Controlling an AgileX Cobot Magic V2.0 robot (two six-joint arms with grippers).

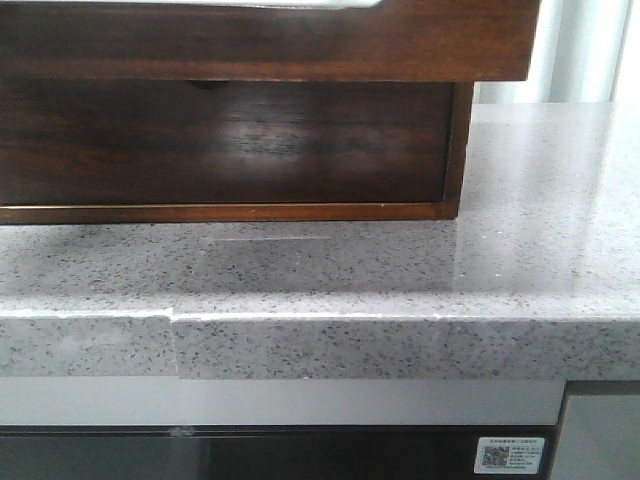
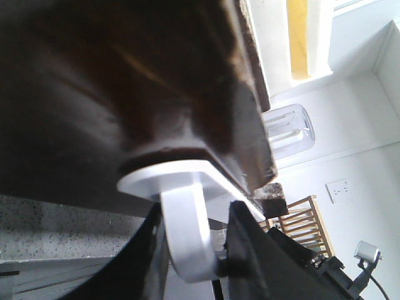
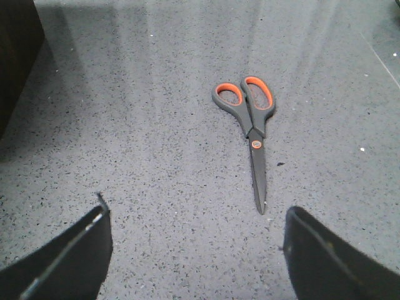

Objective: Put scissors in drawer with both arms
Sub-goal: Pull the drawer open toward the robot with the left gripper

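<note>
Judging from how things lie, the job is in its early part, with the opening under way and the moving of the scissors not yet begun. Biggest in view is the speckled grey tabletop [image 1: 540, 250], and on it stands a dark wooden cabinet [image 1: 455, 150]; its upper drawer [image 1: 300, 45], plain-fronted with a sliver of whitish lining along the top edge, juts forward over the lower drawer [image 1: 230, 135], so it looks pulled out, though how far cannot be told. At the left wrist, the left gripper [image 2: 190, 240] has its dark fingers [image 2: 250, 244] closed around a white loop-shaped handle [image 2: 187, 237] fixed to dark wood. The scissors [image 3: 251, 134], grey with orange-lined handles, lie flat and closed on the tabletop, untouched, blades pointing toward the right gripper [image 3: 194, 250], which hangs above them with its fingers wide apart. Left to do: grasp the scissors, set them in the drawer, perhaps close it.
</note>
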